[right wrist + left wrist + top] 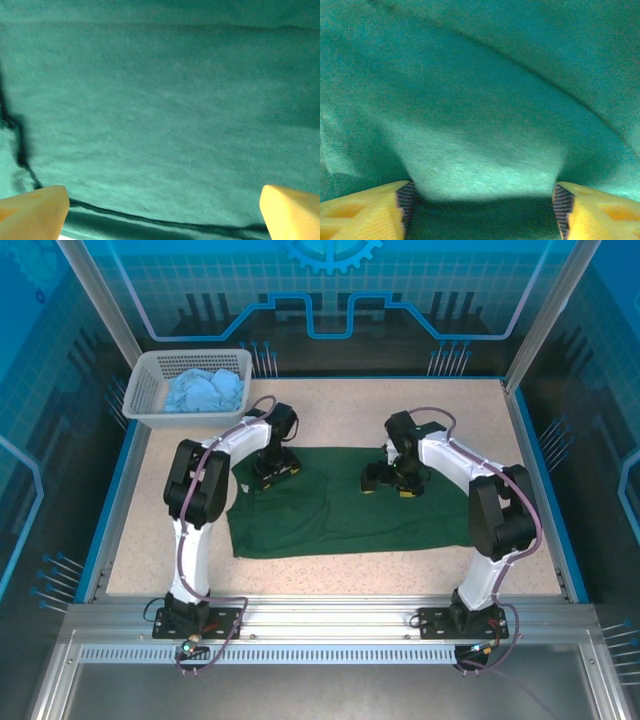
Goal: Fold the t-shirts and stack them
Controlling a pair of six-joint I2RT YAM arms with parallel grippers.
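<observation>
Seen from above, the dark green t-shirt (pixel 340 505) lies spread flat across the middle of the speckled table (pixel 420 415), its long side running left to right between my two arms. My left gripper (pixel 272 475) presses down near the garment's far left corner, and my right gripper (pixel 385 483) hovers over the cloth just right of centre, the two well apart. At the table's far left corner stands a white lattice basket (pixel 138 400) with the light blue t-shirt (pixel 205 392) crumpled inside it, clear of both arms and of the green cloth. Through my left wrist camera, the left gripper (pixel 482 215) has its jaws spread wide, one yellow finger (pixel 360 212) at each lower corner, and the dark green t-shirt (pixel 485 100) rises in soft folds close in front of the lens, with nothing pinched between the pads. Through my right wrist camera, the right gripper (pixel 162 215) also stands wide, its yellow fingertips (pixel 35 210) at the bottom corners, over the dark green t-shirt (pixel 165 100) lying smooth, a dark hem line crossing just ahead of them.
</observation>
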